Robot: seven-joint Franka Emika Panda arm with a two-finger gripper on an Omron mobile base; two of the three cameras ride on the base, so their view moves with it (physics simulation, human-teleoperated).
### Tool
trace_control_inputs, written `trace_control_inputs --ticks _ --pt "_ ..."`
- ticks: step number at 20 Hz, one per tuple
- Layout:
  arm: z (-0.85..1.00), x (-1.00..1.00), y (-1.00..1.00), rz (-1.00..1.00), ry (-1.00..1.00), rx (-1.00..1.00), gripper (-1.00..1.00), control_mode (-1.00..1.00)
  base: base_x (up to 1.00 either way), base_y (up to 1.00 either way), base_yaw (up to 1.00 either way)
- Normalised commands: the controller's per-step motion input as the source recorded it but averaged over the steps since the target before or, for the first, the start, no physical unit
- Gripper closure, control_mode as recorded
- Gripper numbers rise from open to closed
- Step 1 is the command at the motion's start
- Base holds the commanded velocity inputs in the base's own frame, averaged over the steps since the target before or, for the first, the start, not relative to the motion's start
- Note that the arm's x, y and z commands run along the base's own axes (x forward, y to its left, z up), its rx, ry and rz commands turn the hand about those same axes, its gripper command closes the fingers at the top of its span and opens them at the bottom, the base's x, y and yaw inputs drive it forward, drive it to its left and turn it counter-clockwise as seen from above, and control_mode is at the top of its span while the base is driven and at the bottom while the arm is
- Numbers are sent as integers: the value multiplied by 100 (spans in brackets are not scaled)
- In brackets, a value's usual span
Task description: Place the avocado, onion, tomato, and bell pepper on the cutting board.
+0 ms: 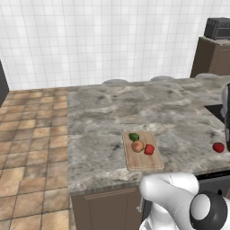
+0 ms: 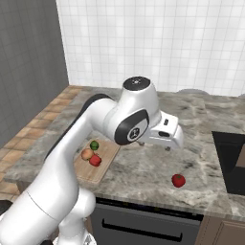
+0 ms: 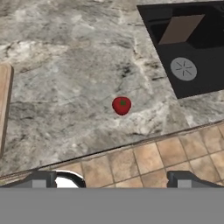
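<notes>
Left base view: a grey-brown marbled counter [image 1: 134, 108] stands against a white tiled wall [image 1: 112, 36], terracotta floor tiles [image 1: 31, 134] to its left, a dark toaster-like box [image 1: 218, 28] on a brown cabinet at far right, too blurred to be sure. The board [image 1: 143, 159] lies near the counter's front edge with the avocado [image 1: 134, 136], onion [image 1: 137, 146] and pepper [image 1: 149, 149] clustered on it. The tomato [image 3: 121, 105] sits alone on the bare stone, well apart from the board, near a black sink [image 3: 192, 52]. The gripper [image 3: 111, 180] hangs above it, fingers spread wide, holding nothing.
</notes>
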Motion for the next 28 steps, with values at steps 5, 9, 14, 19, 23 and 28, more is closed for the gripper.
trace_control_inputs --ticks 5,9,14,19,23,28 --pt "-21 12 -1 0 0 0 -100 -100 0 0 0" --pt "-30 8 -4 0 0 0 -100 -100 0 0 0" --pt "-30 8 -19 0 0 2 -100 -100 0 0 0" --pt "-29 7 -21 0 0 2 -100 -100 0 0 0" --pt "-22 6 -17 0 0 1 -100 -100 0 0 0" --pt "-21 6 -13 0 0 2 -100 -100 0 0 0"
